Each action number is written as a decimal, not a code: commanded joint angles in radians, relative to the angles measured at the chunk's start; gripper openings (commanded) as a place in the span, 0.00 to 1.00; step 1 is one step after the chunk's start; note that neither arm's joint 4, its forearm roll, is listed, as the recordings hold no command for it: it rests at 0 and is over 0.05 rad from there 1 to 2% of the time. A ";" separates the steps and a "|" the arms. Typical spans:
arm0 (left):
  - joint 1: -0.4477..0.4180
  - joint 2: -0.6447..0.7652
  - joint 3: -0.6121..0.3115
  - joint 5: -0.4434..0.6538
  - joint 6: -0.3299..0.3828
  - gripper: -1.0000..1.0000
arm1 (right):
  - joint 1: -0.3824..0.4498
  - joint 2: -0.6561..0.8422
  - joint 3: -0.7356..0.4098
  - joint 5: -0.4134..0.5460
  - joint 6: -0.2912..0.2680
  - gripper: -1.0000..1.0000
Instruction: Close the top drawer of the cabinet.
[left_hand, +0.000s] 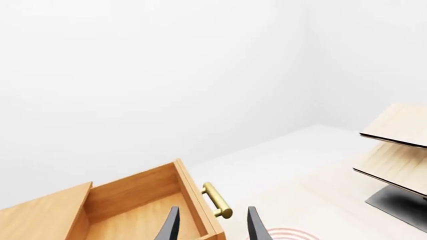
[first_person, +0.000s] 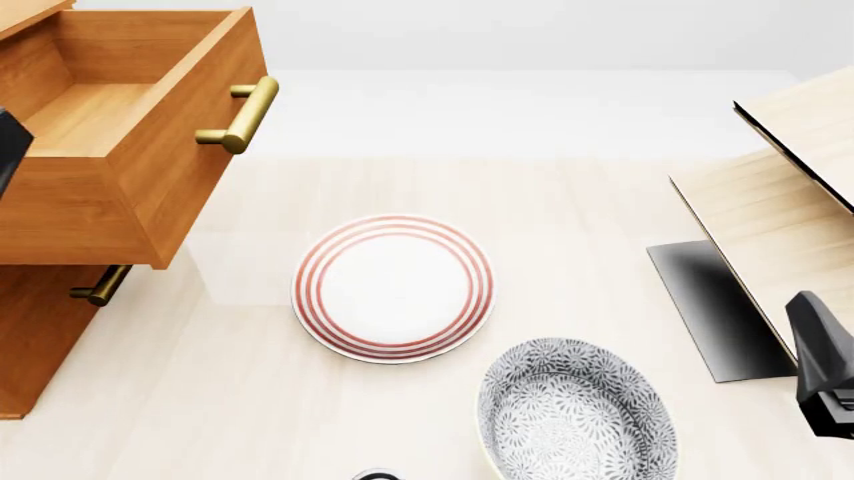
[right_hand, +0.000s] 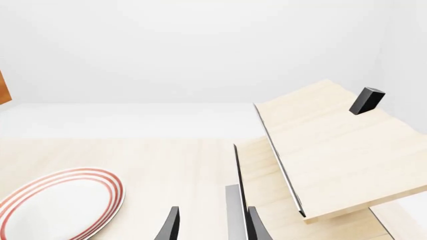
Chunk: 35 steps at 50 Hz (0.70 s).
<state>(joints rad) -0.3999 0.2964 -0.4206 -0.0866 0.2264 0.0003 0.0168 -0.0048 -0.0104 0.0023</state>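
The cabinet (first_person: 34, 340) stands at the table's left edge. Its top drawer (first_person: 187, 190) is pulled far out and empty, its brass bar handle (first_person: 240, 115) facing right. The lower drawer's handle (first_person: 103, 285) shows beneath it, with that drawer in. My left gripper (left_hand: 211, 231) is open above the top drawer (left_hand: 140, 200), its fingertips still short of the front panel and the handle (left_hand: 217, 200). Only a black part of it shows at the front view's left edge (first_person: 11, 150). My right gripper (right_hand: 212, 229) is open and empty at the far right (first_person: 821, 365).
A red-ringed white plate (first_person: 394, 288) lies in the middle of the table. A grey patterned bowl (first_person: 574, 415) sits nearer the front. A pale wood panel structure (first_person: 787, 220) on a black base (first_person: 707, 310) stands at the right.
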 joint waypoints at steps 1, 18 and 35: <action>-0.092 0.185 -0.092 -0.101 0.051 1.00 | 0.000 0.004 0.000 -0.005 -0.001 1.00; -0.262 0.484 -0.262 -0.211 0.128 1.00 | 0.000 0.004 0.000 -0.005 -0.001 1.00; -0.366 0.756 -0.458 -0.234 0.190 1.00 | 0.000 0.004 0.000 -0.005 -0.001 1.00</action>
<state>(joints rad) -0.6993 0.8967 -0.7689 -0.3055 0.3753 0.0002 0.0206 -0.0044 -0.0149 0.0016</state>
